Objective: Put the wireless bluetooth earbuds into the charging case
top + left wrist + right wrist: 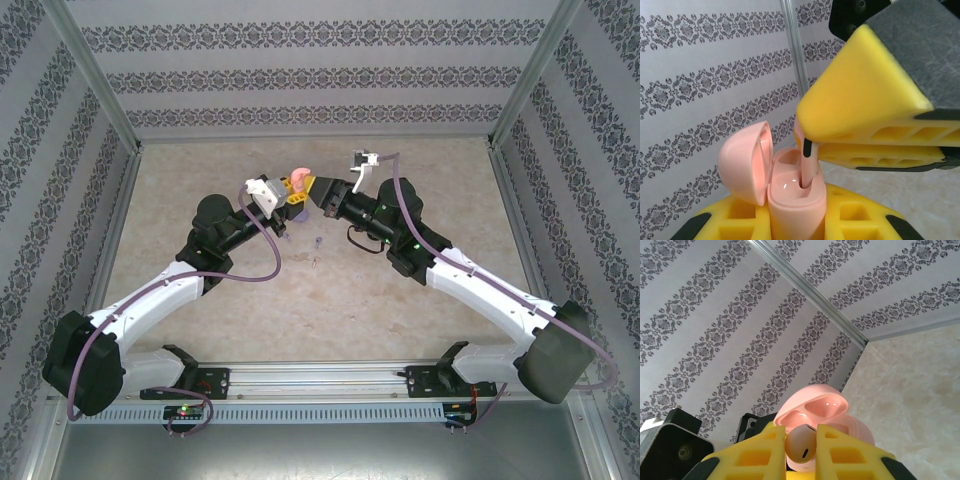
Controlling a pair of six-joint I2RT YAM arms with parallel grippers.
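The left pincer is clenched on the body of the pink charging case, gripping it below the rim, held aloft over the far middle of the counter. Its lid is swung open to the left. The case looks like rigid, glossy plastic with rounded sides, so it is probably slippery. The low hold on the body seems right, as it leaves the hinge and sockets free. The stem of a pink earbud stands in the right-hand socket, while the left socket looks empty. The earbud is likely very light, hard and smooth, and apt to twist or pop out under a firm squeeze. It is best gripped by its bulbous head with the stem left free, and that is how the right pincer grasps it. A small lilac earbud lies on the counter, nearer the arm bases than the case.
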